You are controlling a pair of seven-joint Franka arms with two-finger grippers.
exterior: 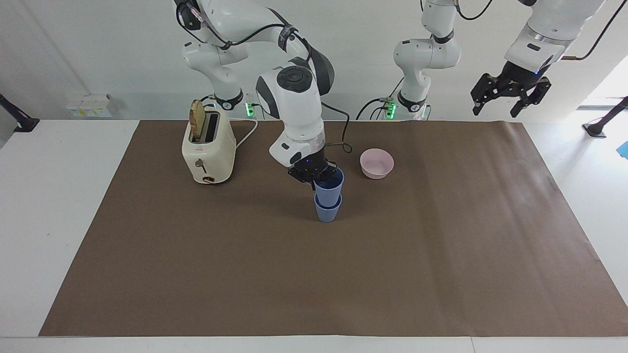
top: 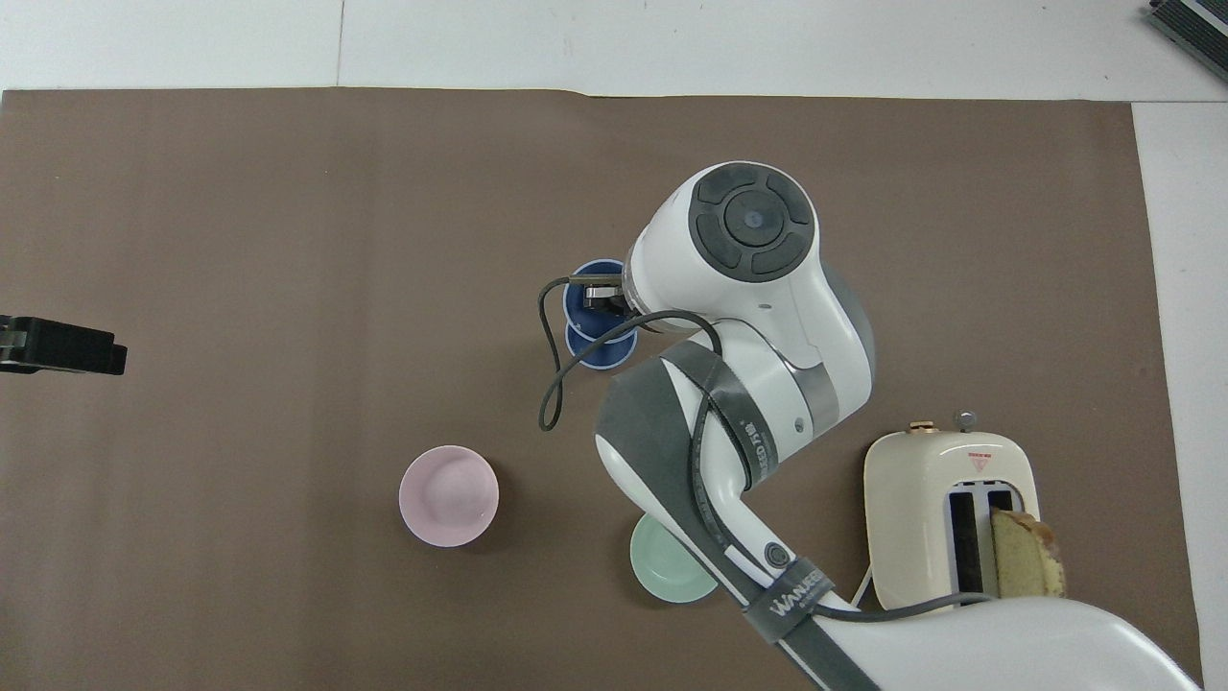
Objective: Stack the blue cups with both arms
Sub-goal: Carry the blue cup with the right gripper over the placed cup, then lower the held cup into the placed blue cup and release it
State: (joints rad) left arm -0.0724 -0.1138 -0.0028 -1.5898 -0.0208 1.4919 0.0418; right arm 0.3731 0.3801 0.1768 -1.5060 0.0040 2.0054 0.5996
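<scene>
Brown mat, two blue cups, one held above the other

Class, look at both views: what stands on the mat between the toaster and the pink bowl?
The facing view shows the two blue cups, one above the other, with the right gripper gripping the upper one.

The scene is evenly and brightly lit. Glare is seen on the counter at the left arm's end. Only soft shadows are cast.
</scene>
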